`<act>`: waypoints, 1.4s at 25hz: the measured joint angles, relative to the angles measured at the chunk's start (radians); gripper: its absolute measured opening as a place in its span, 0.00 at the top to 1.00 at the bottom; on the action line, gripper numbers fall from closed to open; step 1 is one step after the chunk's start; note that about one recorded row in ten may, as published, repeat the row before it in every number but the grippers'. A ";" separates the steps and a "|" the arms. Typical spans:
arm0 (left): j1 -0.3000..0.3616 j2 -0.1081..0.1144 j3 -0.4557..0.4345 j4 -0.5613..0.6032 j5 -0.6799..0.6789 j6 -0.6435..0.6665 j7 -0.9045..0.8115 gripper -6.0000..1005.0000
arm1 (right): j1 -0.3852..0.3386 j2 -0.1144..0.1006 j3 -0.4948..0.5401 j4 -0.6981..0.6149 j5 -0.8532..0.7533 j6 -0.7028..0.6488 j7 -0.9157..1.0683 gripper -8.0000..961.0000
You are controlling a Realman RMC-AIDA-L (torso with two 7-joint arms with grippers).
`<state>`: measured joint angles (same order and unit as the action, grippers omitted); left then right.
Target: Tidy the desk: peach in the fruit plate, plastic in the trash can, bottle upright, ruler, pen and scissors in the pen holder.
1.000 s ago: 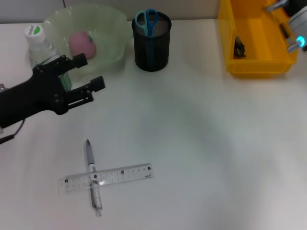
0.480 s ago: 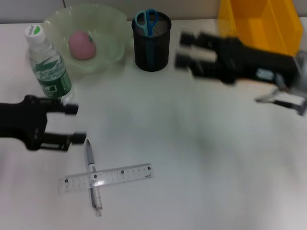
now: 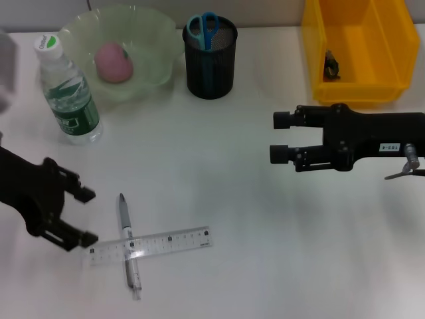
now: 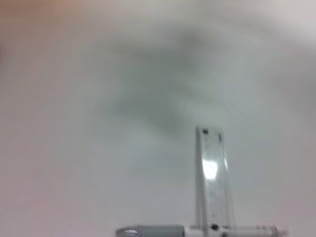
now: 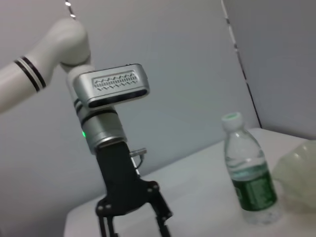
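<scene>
Head view: left claw (image 3: 85, 214) low near the table's (image 3: 265, 252) left edge, fingers spread, gripping nothing, just beside the end of the clear ruler (image 3: 149, 245) lying toward the front-left corner; pen (image 3: 129, 244) lying under the ruler, crossing it. Right claw (image 3: 282, 137) out over the right half of the table, fingers spread, carrying nothing. Bottle (image 3: 66, 91) upright near the back-left corner, beside the green fruit plate (image 3: 153, 40) with the peach (image 3: 114, 63) in it. Scissors (image 3: 204, 28) standing in the black pen holder (image 3: 210, 63) at the back edge. Yellow trash can (image 3: 382, 60) at the back-right corner, a small dark item inside. Left wrist view: ruler (image 4: 212, 182) flat on the table, pen (image 4: 197, 230) across it. Right wrist view: left claw (image 5: 134, 220) spread above the table, bottle (image 5: 249, 173) upright, rim of the fruit plate (image 5: 298, 165) beside it.
</scene>
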<state>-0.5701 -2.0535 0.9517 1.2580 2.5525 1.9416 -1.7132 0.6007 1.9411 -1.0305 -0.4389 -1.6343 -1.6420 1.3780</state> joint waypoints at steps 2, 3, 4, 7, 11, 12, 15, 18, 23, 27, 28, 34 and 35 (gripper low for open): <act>-0.024 -0.010 0.030 -0.006 0.049 0.008 -0.011 0.27 | 0.002 0.000 0.000 0.000 -0.005 0.020 0.002 0.16; -0.035 -0.013 0.058 -0.011 0.066 0.009 -0.022 0.27 | 0.002 0.000 0.001 0.000 -0.006 0.025 0.002 0.16; -0.039 -0.013 0.081 -0.014 0.071 0.008 -0.032 0.27 | 0.002 0.000 0.001 -0.001 -0.006 0.029 0.002 0.16; -0.049 -0.015 0.137 -0.017 0.072 0.006 -0.052 0.27 | 0.002 0.000 0.001 -0.001 -0.007 0.031 0.003 0.16; -0.060 -0.019 0.181 -0.032 0.069 -0.001 -0.061 0.27 | 0.002 -0.001 0.002 -0.005 -0.003 0.031 0.004 0.16; -0.062 -0.019 0.197 -0.042 0.068 -0.010 -0.067 0.27 | 0.002 -0.001 0.002 -0.007 -0.003 0.031 0.004 0.16; -0.065 -0.020 0.236 -0.073 0.067 -0.040 -0.079 0.27 | 0.002 -0.001 0.002 -0.010 -0.003 0.032 0.005 0.16; -0.066 -0.022 0.245 -0.090 0.067 -0.054 -0.081 0.27 | 0.002 -0.001 0.002 -0.011 -0.004 0.032 0.005 0.16; -0.064 -0.022 0.291 -0.128 0.073 -0.123 -0.104 0.28 | 0.002 -0.001 0.003 -0.012 -0.007 0.031 0.006 0.16; -0.062 -0.022 0.314 -0.147 0.076 -0.151 -0.116 0.28 | 0.001 -0.001 0.003 -0.012 -0.007 0.031 0.006 0.16; -0.061 -0.022 0.322 -0.149 0.076 -0.157 -0.122 0.28 | 0.000 -0.001 0.003 -0.012 -0.007 0.031 0.006 0.16; -0.055 -0.022 0.340 -0.149 0.077 -0.168 -0.131 0.28 | -0.001 -0.001 0.003 -0.011 -0.008 0.031 0.007 0.16; -0.053 -0.022 0.343 -0.149 0.077 -0.172 -0.132 0.28 | -0.002 -0.001 0.003 -0.011 -0.008 0.031 0.007 0.16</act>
<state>-0.6232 -2.0758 1.2947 1.1086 2.6292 1.7696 -1.8456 0.5991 1.9403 -1.0277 -0.4498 -1.6424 -1.6106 1.3851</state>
